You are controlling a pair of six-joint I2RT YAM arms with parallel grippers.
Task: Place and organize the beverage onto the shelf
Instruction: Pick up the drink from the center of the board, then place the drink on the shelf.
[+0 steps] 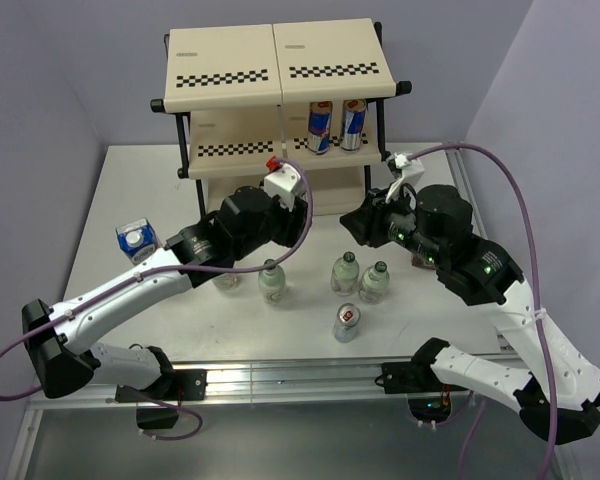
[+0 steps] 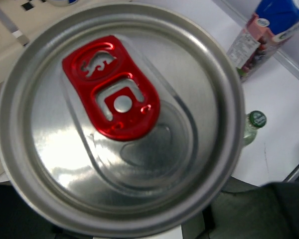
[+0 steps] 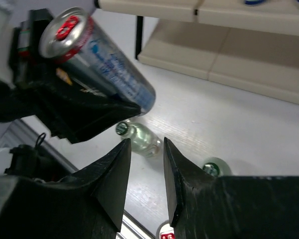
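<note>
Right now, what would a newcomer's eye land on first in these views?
The left end effector grips a slim can, tilted in the air in front of the shelf; its silver lid with the red tab fills the left wrist view. Two matching cans stand on the shelf's middle tier, right half. On the table, green-capped bottles and another can stand between the arms.
</note>
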